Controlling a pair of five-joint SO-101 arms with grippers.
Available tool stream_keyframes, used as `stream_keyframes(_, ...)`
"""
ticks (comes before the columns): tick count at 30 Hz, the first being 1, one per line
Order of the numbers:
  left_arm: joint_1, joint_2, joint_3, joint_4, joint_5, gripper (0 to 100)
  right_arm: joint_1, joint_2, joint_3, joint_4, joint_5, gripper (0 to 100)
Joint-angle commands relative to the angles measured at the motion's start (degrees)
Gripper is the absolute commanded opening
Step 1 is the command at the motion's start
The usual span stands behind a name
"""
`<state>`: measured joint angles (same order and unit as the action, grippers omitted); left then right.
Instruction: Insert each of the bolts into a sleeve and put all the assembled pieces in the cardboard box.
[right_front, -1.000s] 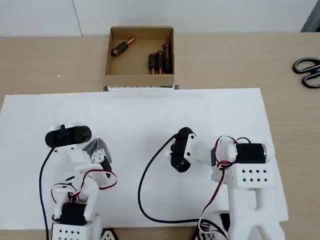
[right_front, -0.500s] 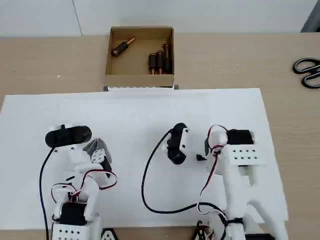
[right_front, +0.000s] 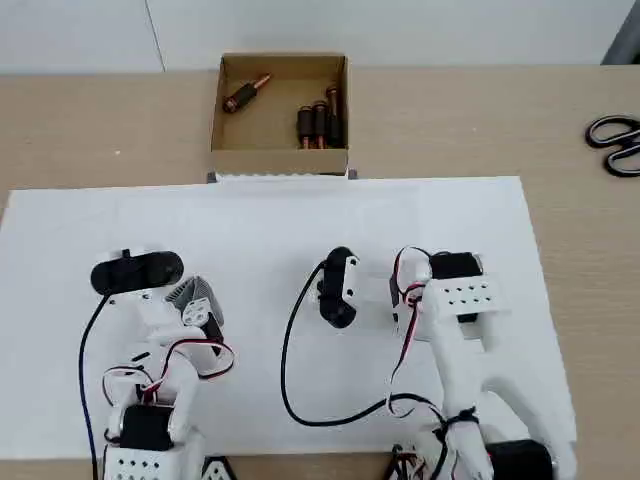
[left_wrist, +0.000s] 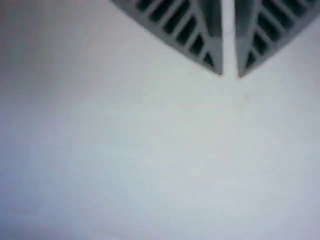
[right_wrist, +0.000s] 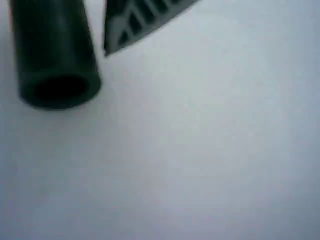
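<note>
Nearest me, my left claw (left_wrist: 230, 72) hangs over the white sheet (right_front: 300, 215), its tips pressed almost together on nothing; the right claw (right_wrist: 112, 42) has a black sleeve (right_wrist: 55, 60) just beside it, the sleeve's open end in view, but I cannot tell whether the claw is pinching it. Farther off, on the bare table (right_front: 100, 120), the cardboard box (right_front: 283, 160) holds four assembled pieces: one (right_front: 246, 93) lying askew in its left part, three (right_front: 320, 122) side by side in its right; scissors (right_front: 615, 143) lie at the table's far right edge.
</note>
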<state>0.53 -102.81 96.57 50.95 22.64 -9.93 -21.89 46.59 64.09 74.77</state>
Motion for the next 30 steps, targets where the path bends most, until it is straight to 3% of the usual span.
stream_keyframes(1,-0.18,-0.35,-0.22,0.26,0.35,0,-0.22,2.07,-0.62,-1.63,0.35,20.6)
stream_keyframes(10,-0.18,-0.35,-0.22,0.26,0.35,0,0.66,7.60,-0.62,-2.68,0.26,19.4)
stream_keyframes(15,-0.18,-0.35,-0.22,0.26,0.35,0,3.38,9.27,-0.62,-2.68,0.26,1.5)
stream_keyframes(19,-0.18,-0.35,-0.22,0.26,0.35,0,4.44,9.19,-1.49,-1.98,0.09,0.4)
stream_keyframes(30,-0.18,-0.35,-0.22,0.26,0.35,0,4.53,9.19,-25.14,15.87,-12.66,0.7)
